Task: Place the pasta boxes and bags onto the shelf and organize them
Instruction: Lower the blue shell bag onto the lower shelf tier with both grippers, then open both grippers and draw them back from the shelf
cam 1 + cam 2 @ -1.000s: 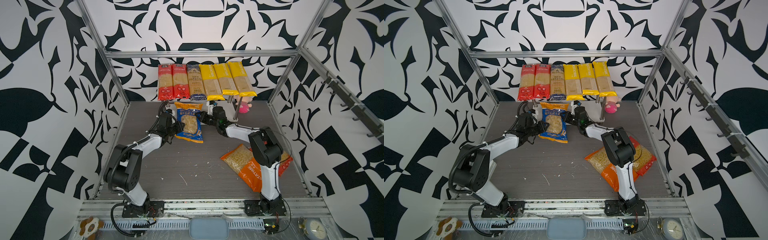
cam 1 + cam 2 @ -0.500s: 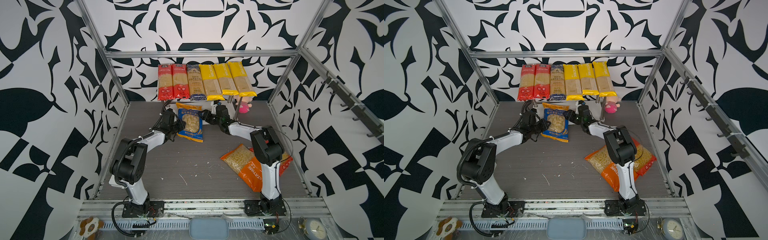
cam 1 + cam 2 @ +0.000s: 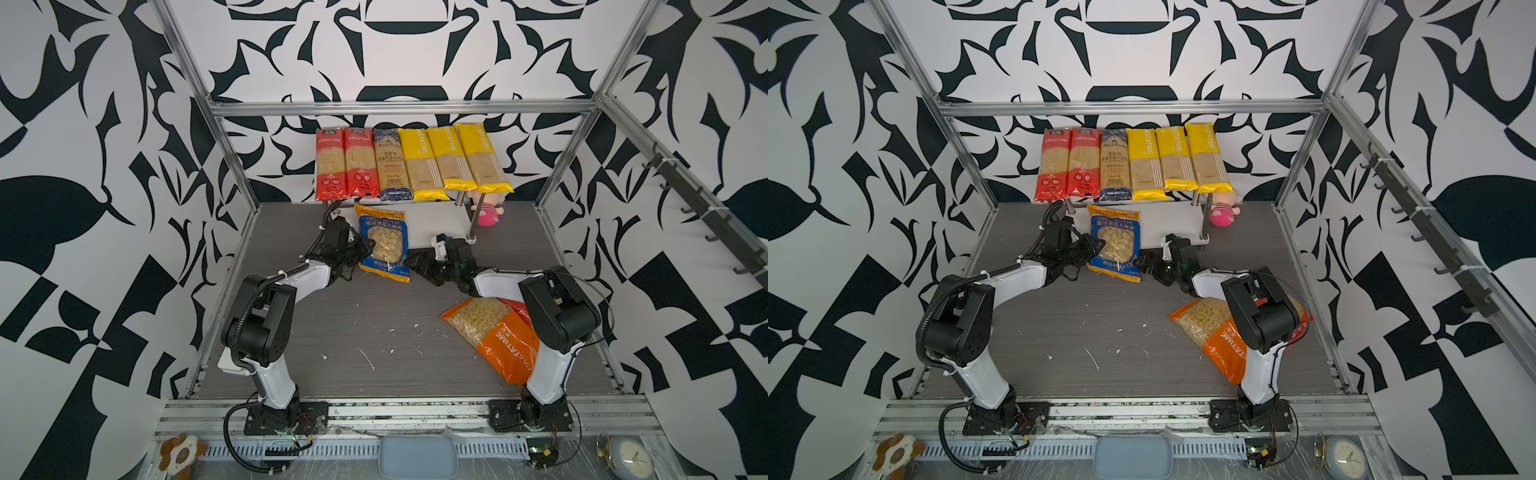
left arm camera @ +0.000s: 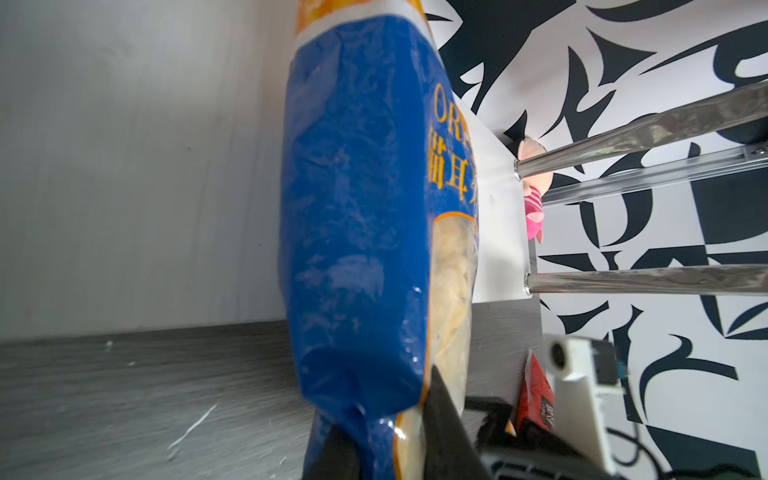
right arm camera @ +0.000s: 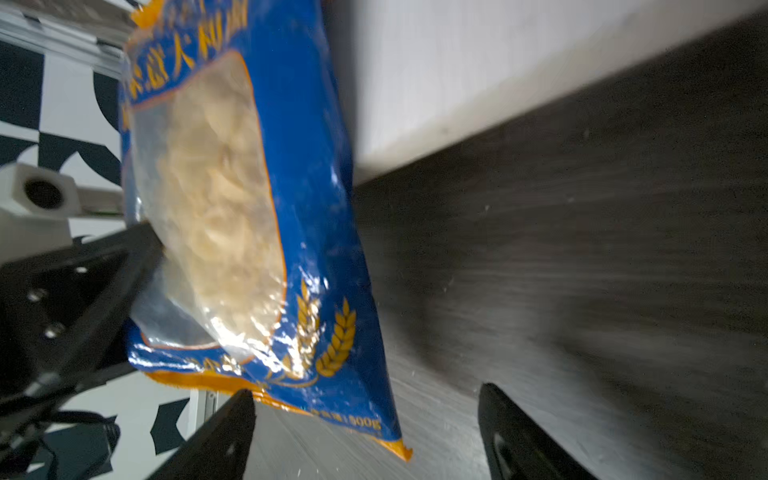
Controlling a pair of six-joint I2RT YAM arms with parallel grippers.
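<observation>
The grey wood-grain worktop [image 3: 374, 332] carries the shelf [image 3: 1169, 224] at its far edge. The shelf's top board is filled by six long spaghetti packs lying side by side. From the left these are two red spaghetti packs [image 3: 330, 164] with white Chinese lettering, a dark blue pack [image 3: 389, 164] whose print is too small to read, and three yellow packs [image 3: 449, 158] marked "PASTATIME".

An orange bag [image 3: 498, 336] of short pasta, also lettered "PASTATIME", lies flat near the right arm's base. A red bag [image 3: 515, 305] shows only as a strip from under it.

The blue bag [image 3: 384, 245] has its upper end over the shelf's lower white board and its lower end over the worktop. Its gold heading starts "OR", with Chinese characters beneath and a clear window showing pale pasta. Gold wheat ears and "500G" are printed near the bottom seam.

The left fingers [image 4: 442, 419] pinch the bag's left edge. The right fingers [image 5: 226, 432] stand spread wide, just beside its lower right corner and gripping nothing.

A pink plush doll [image 3: 488, 212] lies behind the shelf's right posts.
</observation>
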